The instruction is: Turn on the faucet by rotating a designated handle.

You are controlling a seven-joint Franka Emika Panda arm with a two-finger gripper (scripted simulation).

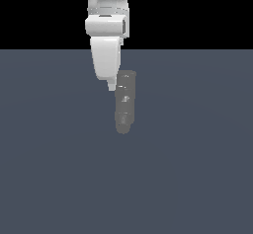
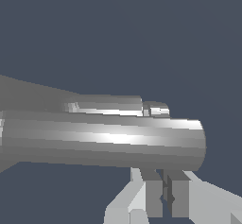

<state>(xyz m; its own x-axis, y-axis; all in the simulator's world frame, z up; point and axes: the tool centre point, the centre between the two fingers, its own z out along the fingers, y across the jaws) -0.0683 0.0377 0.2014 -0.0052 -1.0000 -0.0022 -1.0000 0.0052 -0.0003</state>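
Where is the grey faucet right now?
In the exterior view, the faucet sits mid-picture on the blue-grey floor, just right of the white gripper fingertip.

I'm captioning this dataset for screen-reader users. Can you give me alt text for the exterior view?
A white robot gripper hangs down over a flat blue-grey floor, its pointed tip right beside the top of a stubby, segmented dull grey faucet. Whether they touch cannot be told; the background above is black.

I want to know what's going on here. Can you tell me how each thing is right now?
faucet: dull grey segmented body, no water visible.
handle: thin silvery rod along the faucet's top, not gripped.
gripper: fingers nearly together, holding nothing, close beside the faucet.
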